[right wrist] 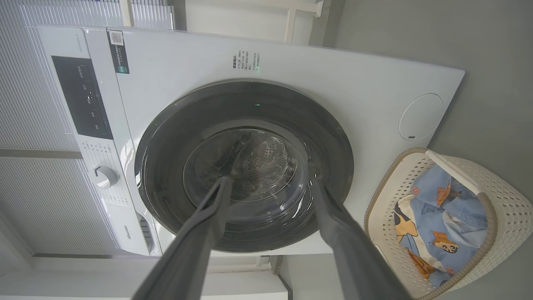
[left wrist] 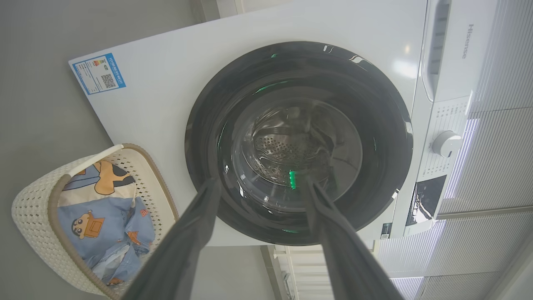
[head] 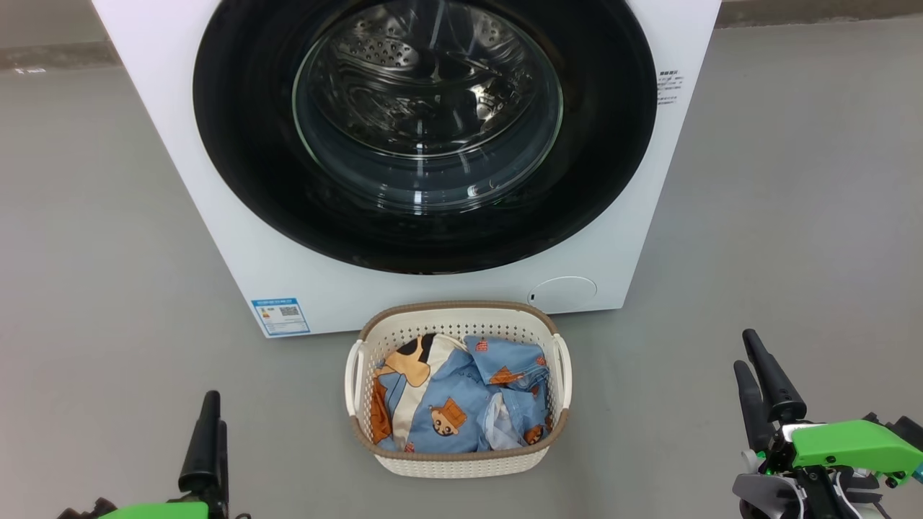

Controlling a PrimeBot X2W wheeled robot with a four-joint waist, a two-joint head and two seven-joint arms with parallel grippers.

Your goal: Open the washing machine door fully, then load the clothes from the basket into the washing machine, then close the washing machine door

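Door: shut, straight ahead of both arms.
Left fingers: spread wide, empty, well short of it.
Right fingers: spread wide, empty, seemingly no nearer.
Clothes: in the basket on the floor, between the 2 arms, just before the washer.

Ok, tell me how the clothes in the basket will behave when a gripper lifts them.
The clothes lie crumpled in the basket, so they are probably floppy and will drape from a pinch. The thin fabric likely weighs little. The perforated basket looks light too, so snagged fabric might drag it.
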